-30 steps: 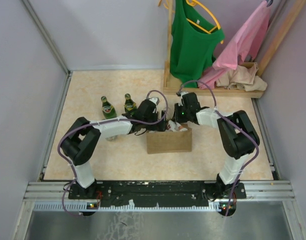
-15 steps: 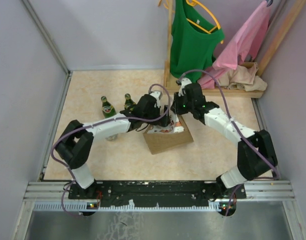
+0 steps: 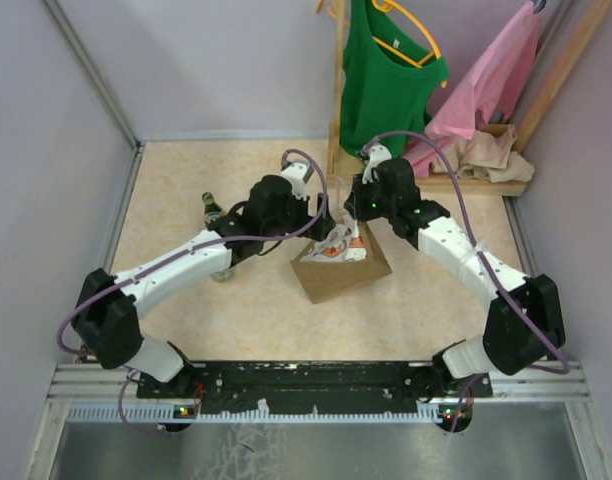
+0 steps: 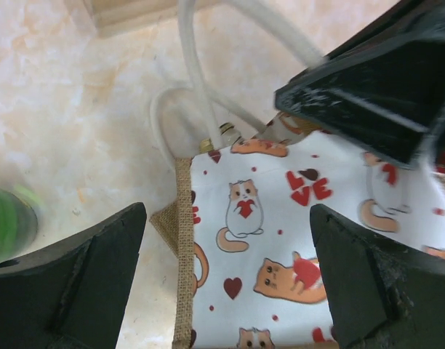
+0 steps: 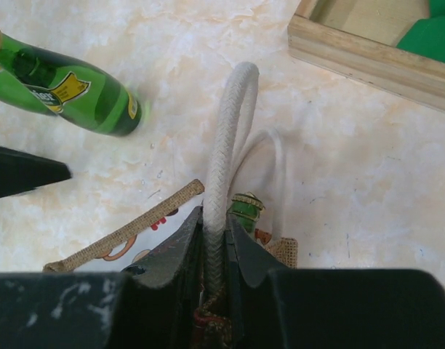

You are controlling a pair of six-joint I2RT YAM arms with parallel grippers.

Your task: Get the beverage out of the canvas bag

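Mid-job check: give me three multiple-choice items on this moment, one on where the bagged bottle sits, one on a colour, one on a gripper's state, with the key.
1. Where is the gold-capped green glass bottle?
A. at the mouth of the tan burlap canvas bag
B. inside a drawer
C. on a plate

2. What colour is the bag's rope loop handle?
A. red
B. white
C. black

3. How does the right gripper stand?
A. wide open, touching nothing
B. shut on nothing
C. shut on the rope loop handle

Key:
1 A, its neck pokes up beside the handle at the burlap rim.
2 B, the braid is plain white in both wrist views.
3 C, the fingers pinch the handle between them.
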